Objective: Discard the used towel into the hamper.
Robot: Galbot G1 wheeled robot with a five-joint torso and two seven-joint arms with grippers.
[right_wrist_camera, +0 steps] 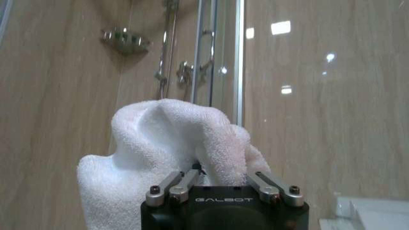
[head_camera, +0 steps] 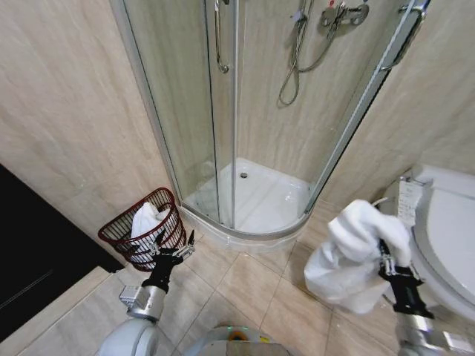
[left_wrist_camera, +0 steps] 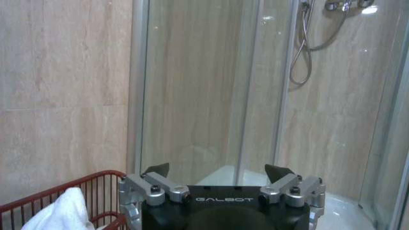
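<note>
The used towel (head_camera: 355, 256), white and bunched, hangs off the floor on the right with my right gripper (head_camera: 385, 261) shut on it. Up close, the towel (right_wrist_camera: 167, 143) rises in folds over the gripper (right_wrist_camera: 216, 173) and hides its fingertips. The hamper (head_camera: 121, 239), a dark red wire basket, stands on the tiles at the left against the wall, with a white cloth (head_camera: 145, 219) inside. My left gripper (head_camera: 175, 244) is open and holds nothing, just right of the hamper's rim. From the left wrist, that gripper (left_wrist_camera: 217, 170) shows beside the hamper (left_wrist_camera: 38, 200) and the cloth (left_wrist_camera: 61, 214).
A glass corner shower (head_camera: 245, 194) with a raised white tray stands ahead between the arms. A white toilet (head_camera: 449, 237) is at the far right, close to the right arm. A dark panel (head_camera: 30, 252) lies at the left. Tiled floor (head_camera: 245, 285) is open between hamper and towel.
</note>
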